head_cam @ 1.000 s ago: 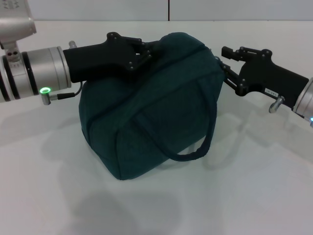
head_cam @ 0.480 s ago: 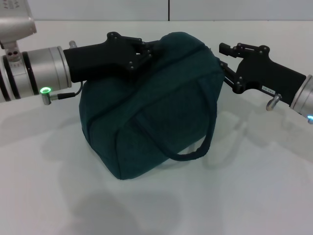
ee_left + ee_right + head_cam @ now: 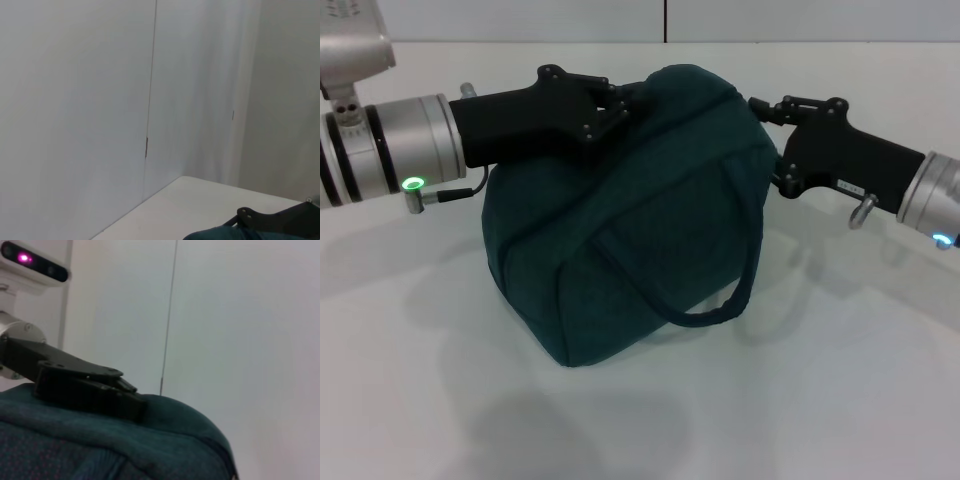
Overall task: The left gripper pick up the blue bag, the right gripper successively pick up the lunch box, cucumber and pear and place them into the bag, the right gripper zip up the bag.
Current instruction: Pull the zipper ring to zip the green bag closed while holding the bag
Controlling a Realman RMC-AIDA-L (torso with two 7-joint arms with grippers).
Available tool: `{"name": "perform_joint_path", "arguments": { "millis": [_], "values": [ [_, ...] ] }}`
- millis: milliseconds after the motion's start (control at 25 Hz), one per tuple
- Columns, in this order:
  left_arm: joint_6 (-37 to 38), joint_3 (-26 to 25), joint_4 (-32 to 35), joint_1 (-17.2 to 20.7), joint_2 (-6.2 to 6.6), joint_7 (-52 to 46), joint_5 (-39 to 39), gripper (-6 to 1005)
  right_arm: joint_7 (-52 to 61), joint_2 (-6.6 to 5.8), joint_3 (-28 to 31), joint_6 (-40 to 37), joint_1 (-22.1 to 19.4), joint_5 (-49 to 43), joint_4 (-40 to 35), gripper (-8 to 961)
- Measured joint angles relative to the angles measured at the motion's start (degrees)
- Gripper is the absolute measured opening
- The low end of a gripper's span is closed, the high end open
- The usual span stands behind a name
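Note:
The blue bag stands on the white table, dark teal, its top closed and one handle loop hanging down the front. My left gripper is shut on the bag's top left, pinching the fabric. It also shows in the right wrist view, clamped on the bag's top. My right gripper is open at the bag's upper right end, its upper finger at the top edge and the lower one beside the bag's side. The lunch box, cucumber and pear are out of view.
A white wall with a vertical seam runs behind the table. The left wrist view shows that wall, the table's far corner and a sliver of the bag.
My right gripper has moved left and slightly up, closing in on the bag's upper right end. The left gripper and the bag have stayed still.

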Motion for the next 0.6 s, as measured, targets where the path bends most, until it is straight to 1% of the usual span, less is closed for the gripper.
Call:
{"name": "perform_joint_path", "arguments": {
  "millis": [240, 480, 600],
  "values": [
    [0.0, 0.0, 0.0, 0.0, 0.03, 0.0, 0.1, 86, 0.0, 0.1, -1.4, -0.3, 0.1, 0.0, -0.2, 316],
    [0.0, 0.0, 0.0, 0.0, 0.07, 0.0, 0.1, 87, -0.2, 0.11, -1.5, -0.4, -0.4, 0.0, -0.6, 301],
    [0.0, 0.0, 0.0, 0.0, 0.09, 0.0, 0.1, 88, -0.3, 0.11, -1.5, -0.5, -0.6, 0.0, -0.6, 200]
  ]
}}
